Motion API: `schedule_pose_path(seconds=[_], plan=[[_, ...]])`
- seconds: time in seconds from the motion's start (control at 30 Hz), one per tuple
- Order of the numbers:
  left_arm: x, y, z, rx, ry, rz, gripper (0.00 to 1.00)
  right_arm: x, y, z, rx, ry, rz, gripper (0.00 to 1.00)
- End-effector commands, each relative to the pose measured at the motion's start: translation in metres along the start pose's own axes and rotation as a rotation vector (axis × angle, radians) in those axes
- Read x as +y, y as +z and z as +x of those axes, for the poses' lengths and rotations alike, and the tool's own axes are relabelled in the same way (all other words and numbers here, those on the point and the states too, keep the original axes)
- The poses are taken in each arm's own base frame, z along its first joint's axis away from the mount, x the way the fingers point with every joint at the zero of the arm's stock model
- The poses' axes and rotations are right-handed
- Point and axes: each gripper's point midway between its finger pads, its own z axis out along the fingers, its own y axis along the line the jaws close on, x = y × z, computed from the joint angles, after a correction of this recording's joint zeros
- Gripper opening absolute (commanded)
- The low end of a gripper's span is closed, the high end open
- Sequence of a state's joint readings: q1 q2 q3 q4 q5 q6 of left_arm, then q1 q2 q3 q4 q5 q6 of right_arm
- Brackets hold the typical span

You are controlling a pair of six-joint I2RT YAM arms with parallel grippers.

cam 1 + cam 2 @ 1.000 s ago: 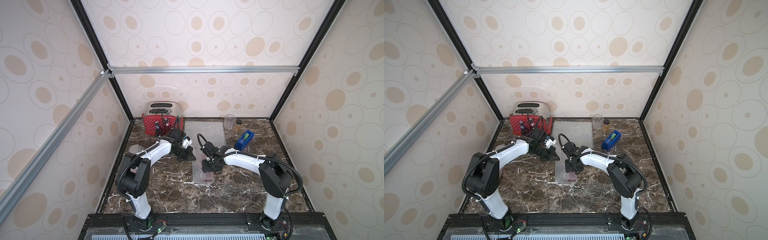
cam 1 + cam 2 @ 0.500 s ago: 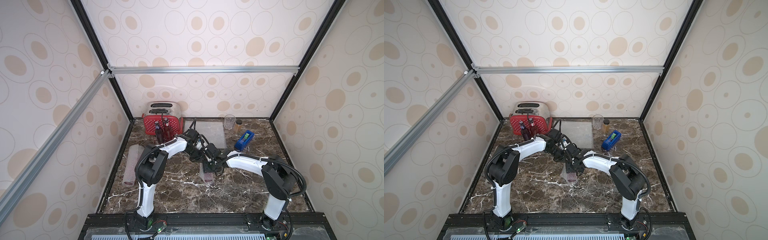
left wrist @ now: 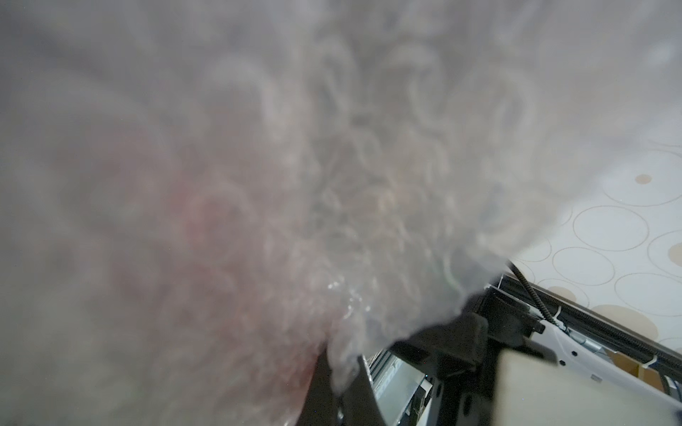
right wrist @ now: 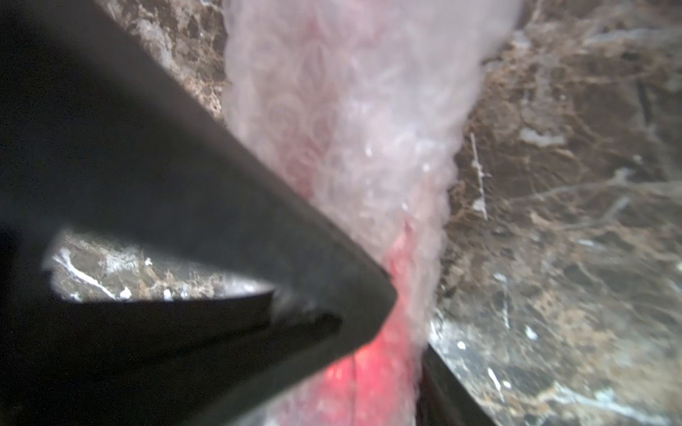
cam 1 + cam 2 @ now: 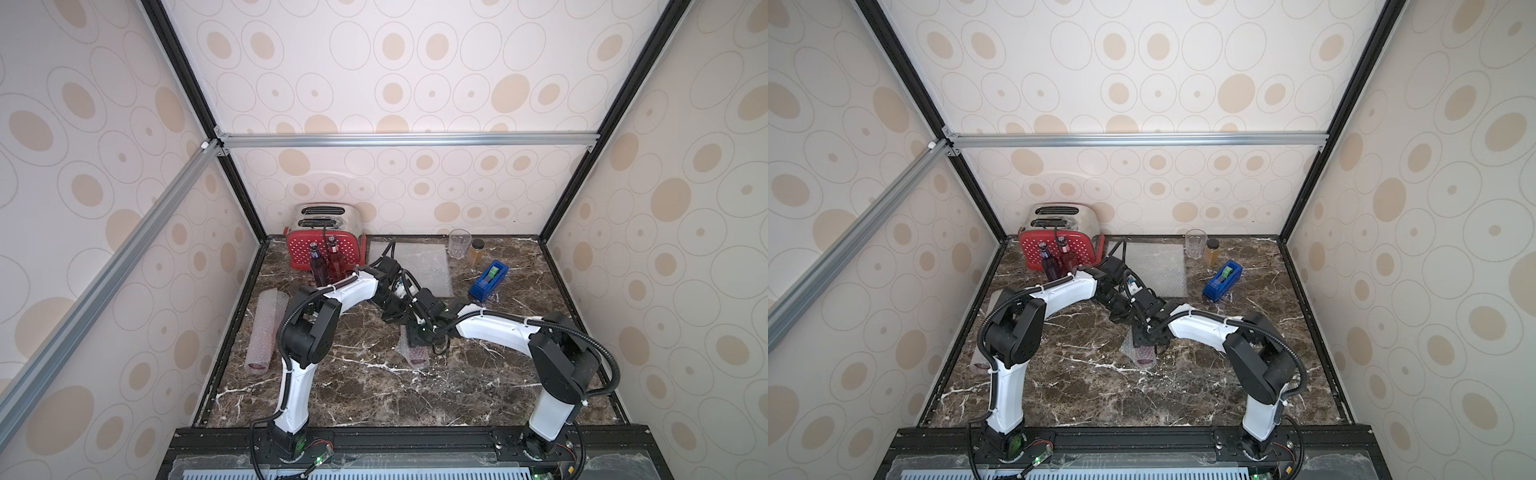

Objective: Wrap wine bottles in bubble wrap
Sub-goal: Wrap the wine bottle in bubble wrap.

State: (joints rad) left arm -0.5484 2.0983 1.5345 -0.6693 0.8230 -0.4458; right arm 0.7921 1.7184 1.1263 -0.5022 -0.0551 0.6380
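Lying down on the desk (image 5: 374, 395), right under the two end effectors, is a red wine bottle rolled in bubble wrap (image 5: 415, 354) (image 5: 1144, 353). Its long way runs from the back wall to the front edge. A red end pokes out on the front side of the right end effector (image 5: 417, 338) (image 5: 1144, 338). The far end is hidden under both end effectors, so I cannot tell which end is the neck.

The left end effector (image 5: 399, 318) (image 3: 341, 383) is pressed together and pinches a bit of the wrap. The wrap covers nearly all of its wrist view. The right end effector (image 4: 409, 332) has one finger on each side of the wrapped bottle (image 4: 350, 147). I cannot tell if it squeezes.

Just behind the end effectors lies a flat sheet of bubble wrap (image 5: 419, 270). Behind and left of the left end effector, a purple bottle (image 5: 319, 266) and a red bottle (image 5: 334, 264) stand up straight in front of a red toaster (image 5: 324, 241). Well to its left lies another wrapped bottle (image 5: 266, 328), long way front to back. Behind and right of the right end effector are a blue tape holder (image 5: 488, 280), a brown jar (image 5: 476, 251) and a glass (image 5: 459, 243).
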Motion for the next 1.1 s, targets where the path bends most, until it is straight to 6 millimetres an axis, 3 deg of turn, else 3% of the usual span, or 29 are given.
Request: schedule_pose_path(seconds=[0.0,0.17,0.3,0.4,0.6,0.77,0.87,0.93,1.07], plan=[[0.070,0.033,0.022,0.083,-0.039,-0.244,0.01,0.012,-0.032,0.025,0.046,-0.075,-0.042,0.63],[0.074,0.036,0.024,0.089,-0.046,-0.249,0.01,0.011,-0.068,0.018,-0.014,-0.041,-0.073,0.63],[0.074,0.036,0.024,0.088,-0.047,-0.251,0.02,0.022,-0.084,0.007,-0.076,-0.009,-0.140,0.63],[0.076,0.036,0.025,0.091,-0.052,-0.255,0.04,0.031,-0.074,0.004,-0.071,0.029,-0.174,0.62],[0.077,0.035,0.026,0.092,-0.049,-0.263,0.04,0.019,-0.050,0.001,-0.041,0.043,-0.077,0.54],[0.077,0.035,0.026,0.091,-0.045,-0.267,0.07,-0.013,-0.041,0.011,0.007,0.054,0.060,0.31],[0.078,0.035,0.026,0.090,-0.042,-0.271,0.07,-0.023,-0.042,0.017,0.018,0.070,0.059,0.17],[0.078,0.033,0.026,0.088,-0.040,-0.276,0.07,-0.028,-0.044,0.018,0.012,0.090,0.036,0.12],[0.080,0.033,0.026,0.087,-0.034,-0.285,0.08,-0.035,-0.044,0.021,0.013,0.137,-0.024,0.12]])
